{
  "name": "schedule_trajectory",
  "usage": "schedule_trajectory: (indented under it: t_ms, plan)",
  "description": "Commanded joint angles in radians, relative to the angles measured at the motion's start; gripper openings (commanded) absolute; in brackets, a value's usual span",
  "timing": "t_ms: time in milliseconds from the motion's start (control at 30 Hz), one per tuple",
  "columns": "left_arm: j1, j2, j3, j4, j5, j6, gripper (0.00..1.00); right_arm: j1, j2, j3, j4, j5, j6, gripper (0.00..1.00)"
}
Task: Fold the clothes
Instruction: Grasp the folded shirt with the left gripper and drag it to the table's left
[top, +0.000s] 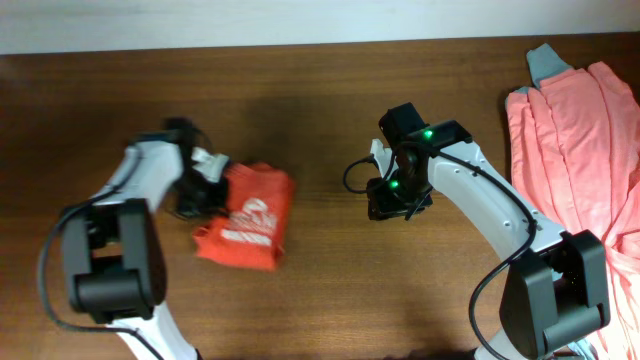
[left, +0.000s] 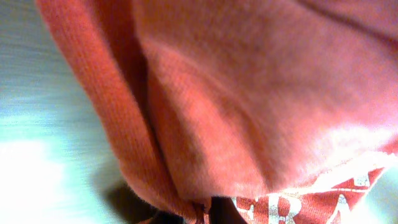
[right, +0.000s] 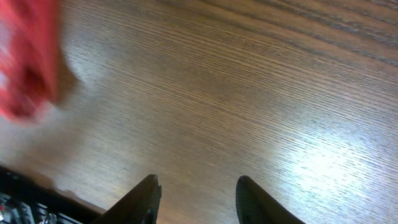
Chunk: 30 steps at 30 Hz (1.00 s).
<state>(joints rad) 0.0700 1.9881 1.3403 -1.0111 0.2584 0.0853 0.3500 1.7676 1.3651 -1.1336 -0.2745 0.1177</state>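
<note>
Left of centre, my left gripper (top: 205, 185) is clamped on the folded orange-red T-shirt (top: 248, 218), right gripper (right: 196, 199) hangs parted over the table (right: 249, 93), and the salmon-pink pile (top: 585, 150) far right isn't folded yet.

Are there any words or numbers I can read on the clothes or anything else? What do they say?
"RA": white letters on the orange-red T-shirt, at the bottom edge of the left wrist view; the letters beside them are cut off and blurred.
White print on the same shirt, overhead view: too small to read.
Pink clothes: no writing shows.
</note>
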Motion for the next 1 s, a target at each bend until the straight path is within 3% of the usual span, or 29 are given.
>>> schedule_trajectory:
  t_ms: [0,267,400,733,767,800,867,967]
  plan:
    - [0.125,-0.018,0.080,0.027,-0.111,-0.037,0.00,-0.005,-0.022,0.013,-0.004,0.025,-0.010,0.45]
    - [0.355,-0.018,0.110,0.206,-0.173,-0.074,0.02,-0.005,-0.022,0.013,-0.014,0.025,-0.010,0.45]
    - [0.402,-0.018,0.110,0.235,-0.239,-0.074,0.02,-0.005,-0.022,0.013,-0.016,0.025,-0.010,0.45]
    - [0.438,-0.018,0.110,0.325,-0.240,-0.001,0.00,-0.005,-0.022,0.013,-0.030,0.024,-0.009,0.45]
    - [0.438,-0.018,0.110,0.338,-0.240,0.000,0.09,-0.005,-0.022,0.013,-0.030,0.024,-0.009,0.45]
    - [0.438,-0.018,0.110,0.345,-0.240,0.000,0.32,-0.005,-0.022,0.013,-0.030,0.024,-0.010,0.45]
    - [0.435,-0.018,0.115,0.343,-0.236,-0.002,0.99,-0.005,-0.022,0.013,-0.030,0.024,-0.009,0.45]
    - [0.433,-0.018,0.157,0.286,-0.229,-0.005,0.99,-0.005,-0.022,0.013,-0.030,0.024,-0.009,0.45]
